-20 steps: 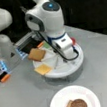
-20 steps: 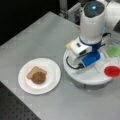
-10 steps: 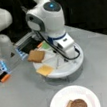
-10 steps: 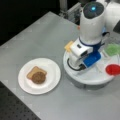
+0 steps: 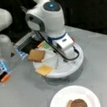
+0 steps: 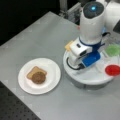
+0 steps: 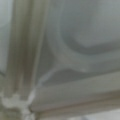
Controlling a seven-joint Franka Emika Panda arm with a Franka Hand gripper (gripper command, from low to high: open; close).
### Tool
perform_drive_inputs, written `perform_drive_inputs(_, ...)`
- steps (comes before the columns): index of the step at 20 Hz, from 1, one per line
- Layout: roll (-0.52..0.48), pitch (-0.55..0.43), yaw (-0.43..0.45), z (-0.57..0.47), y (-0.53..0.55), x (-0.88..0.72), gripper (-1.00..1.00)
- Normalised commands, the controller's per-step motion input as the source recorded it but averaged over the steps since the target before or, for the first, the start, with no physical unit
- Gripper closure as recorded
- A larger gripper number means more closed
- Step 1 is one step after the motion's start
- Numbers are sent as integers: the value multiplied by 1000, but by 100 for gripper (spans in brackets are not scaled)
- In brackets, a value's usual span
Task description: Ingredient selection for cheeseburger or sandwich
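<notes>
The gripper point(image 5: 61, 65) is down inside the round divided tray point(image 5: 78, 62), its fingers hidden, so I cannot tell whether they are apart or together. This looks like an ingredient pick. On the tray lie toast point(image 5: 36, 55), cheese point(image 5: 44, 69), leaf point(image 6: 113, 49) and red disc point(image 6: 113, 70). Toast with patty point(image 6: 38, 77) sits on the white plate point(image 6: 53, 72), well apart.

White round plate point(image 6: 53, 75), grey table point(image 6: 37, 37), white divided tray point(image 5: 70, 68)
</notes>
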Motion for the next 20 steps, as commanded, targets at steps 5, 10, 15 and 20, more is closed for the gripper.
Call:
perform_drive_inputs(5, -161, -30, -306, 171, 36, 63, -100)
perform_drive_inputs(10, -100, 33, -71, 183, 96, 74, -100)
perform_drive_inputs(15, -68, 77, 2, 71, 108, 86, -100)
perform_drive_inputs(20, -61, 45, -47, 152, 93, 75, -100)
